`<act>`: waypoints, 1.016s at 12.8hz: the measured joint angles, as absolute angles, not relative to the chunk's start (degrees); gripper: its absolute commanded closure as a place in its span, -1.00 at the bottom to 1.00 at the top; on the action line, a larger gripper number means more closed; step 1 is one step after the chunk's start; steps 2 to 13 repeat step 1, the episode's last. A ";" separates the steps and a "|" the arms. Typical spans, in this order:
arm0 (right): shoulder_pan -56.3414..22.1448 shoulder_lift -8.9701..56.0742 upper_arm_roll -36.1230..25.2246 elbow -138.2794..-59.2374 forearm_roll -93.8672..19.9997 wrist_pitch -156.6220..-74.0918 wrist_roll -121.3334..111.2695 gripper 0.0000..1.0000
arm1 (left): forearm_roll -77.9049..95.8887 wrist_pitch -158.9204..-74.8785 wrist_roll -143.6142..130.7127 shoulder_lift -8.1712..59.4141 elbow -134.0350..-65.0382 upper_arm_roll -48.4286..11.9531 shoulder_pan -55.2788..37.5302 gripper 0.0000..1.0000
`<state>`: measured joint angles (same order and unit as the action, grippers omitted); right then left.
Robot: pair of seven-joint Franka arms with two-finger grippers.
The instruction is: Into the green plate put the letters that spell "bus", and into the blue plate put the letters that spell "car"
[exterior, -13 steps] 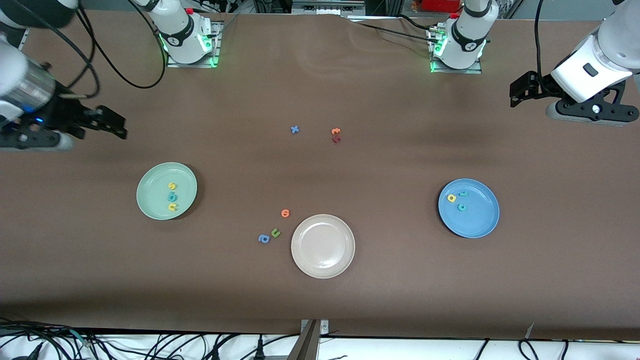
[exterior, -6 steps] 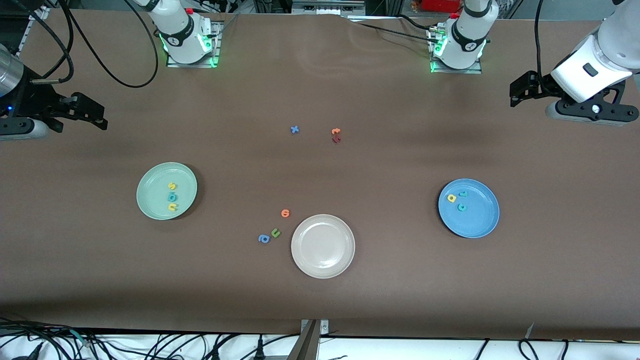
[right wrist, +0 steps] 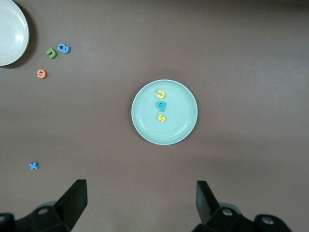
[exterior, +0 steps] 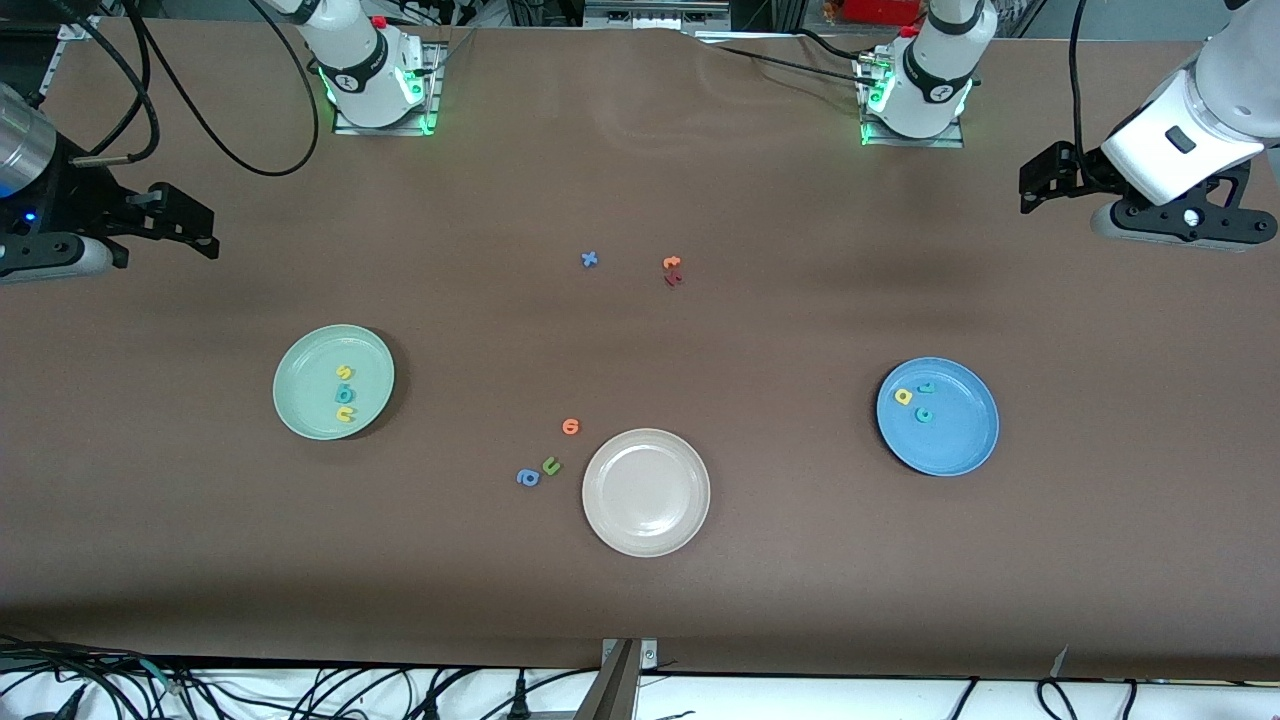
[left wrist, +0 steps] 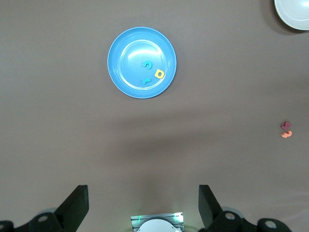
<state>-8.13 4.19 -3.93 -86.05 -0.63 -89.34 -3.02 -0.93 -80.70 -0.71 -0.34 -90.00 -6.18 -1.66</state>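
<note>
Right gripper [exterior: 185,220] has pulled back toward its end of the table since a second ago and is now hanging there, fingers [right wrist: 72,203] spread wide, gripping nothing. Left gripper [exterior: 1040,185] is waiting up at its own end, fingers [left wrist: 77,205] likewise wide apart and empty.

Well clear of the right fingers, the green plate [exterior: 300,410] is holding the yellow s [exterior: 344,373], teal b [exterior: 345,393] and yellow u [exterior: 346,413] in a row. Well clear of the left fingers, the blue plate [exterior: 960,440] is holding the yellow a [exterior: 903,397], teal r [exterior: 927,388] and teal c [exterior: 924,414].
</note>
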 measured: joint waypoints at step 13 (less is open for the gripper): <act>-8.13 4.23 -4.10 -86.05 -0.63 -89.25 -3.26 -1.00 | -0.93 -80.68 -0.71 -0.34 -90.00 -6.18 -1.66 -1.00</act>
